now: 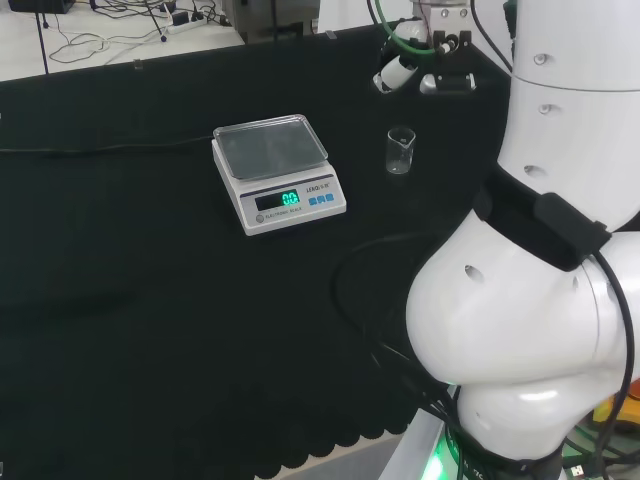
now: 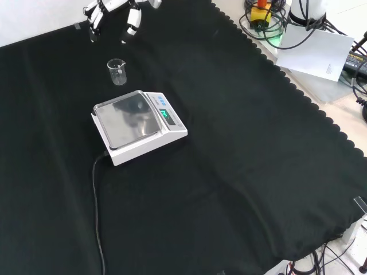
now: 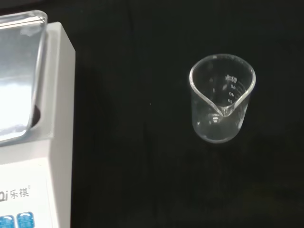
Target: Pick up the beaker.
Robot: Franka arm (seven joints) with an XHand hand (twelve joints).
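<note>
Hand: black and white hand (image 2: 114, 14) at the upper left of the front view, fingers spread and relaxed, grasping nothing; above and apart from the beaker.
Hand, head view: hand (image 1: 415, 65) at top centre-right, just left of the white arm links (image 1: 560, 250).
Beaker: small clear glass beaker (image 2: 116, 71), upright on the black cloth (image 2: 241, 172), upper left of the front view; looks empty; spout and printed scale clear in the wrist view (image 3: 222, 97).
Beaker, head view: beaker (image 1: 401, 151) right of the scale, near but not touching.
Scale: white electronic scale (image 2: 137, 126) with steel pan, lit display, cable trailing toward the lower left of the front view.
Risk: light, clear, smooth ware; a finger meeting the rim on descent would likely tip or skid it.
Risk, second: scale stands near; a wide finger spread may strike its body.
View difference: wrist view gives spout direction; front view gives the height of the hand over the beaker.
</note>
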